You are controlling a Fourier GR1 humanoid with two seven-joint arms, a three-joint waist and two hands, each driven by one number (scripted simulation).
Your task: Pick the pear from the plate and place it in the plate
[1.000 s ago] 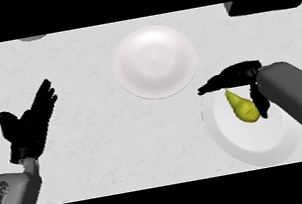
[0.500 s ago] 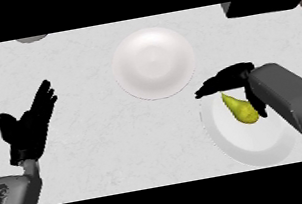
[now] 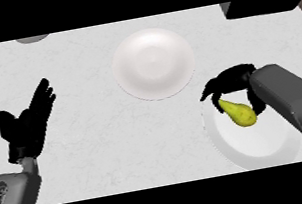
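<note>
— curling over the narrow end of the pear (image 3: pixel 241 113), the right hand (image 3: pixel 232 82) has its fingers bent down around the stem tip; whether they actually pinch it i can't tell, but they look closed about it.

— and where's the pear itself?

— lying tilted on the near plate (image 3: pixel 256 149), at the plate's upper left part, stem end pointing up toward the hand. it seems not lifted yet.

— so how far along?

— early, i'd judge: the grasp is forming, and the lift, carry and set-down are all left. the far plate (image 3: pixel 153 63), up and to the left across the white counter (image 3: pixel 93 139), holds nothing.

— the other hand?

— the left hand (image 3: pixel 27 125) rests open at the left side, fingers straight up, holding nothing.
</note>
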